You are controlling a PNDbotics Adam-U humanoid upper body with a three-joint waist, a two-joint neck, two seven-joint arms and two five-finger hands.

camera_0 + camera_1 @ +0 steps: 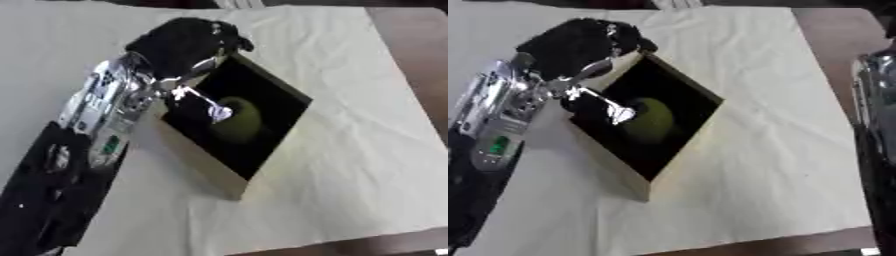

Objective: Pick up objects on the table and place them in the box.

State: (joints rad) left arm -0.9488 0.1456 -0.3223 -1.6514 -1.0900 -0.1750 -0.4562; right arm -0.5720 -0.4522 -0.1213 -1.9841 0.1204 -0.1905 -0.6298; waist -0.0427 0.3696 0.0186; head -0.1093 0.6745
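Observation:
A tan box (206, 167) with a dark inside stands askew in the middle of the cloth. Inside it lies a round green object (242, 121). My left arm comes up from the lower left, and its black left hand (185, 41) hovers over the box's far left corner. A silver part of the hand reaches down into the box and ends just left of the green object. It is not clear whether it touches it. Only the forearm of my right arm (877, 130) shows, at the right edge of the right eye view, and its hand is out of sight.
A cream cloth (350, 165) covers the table, with wrinkles to the right of the box. The brown table edge (420, 45) shows at the right and along the bottom. No other loose objects show on the cloth.

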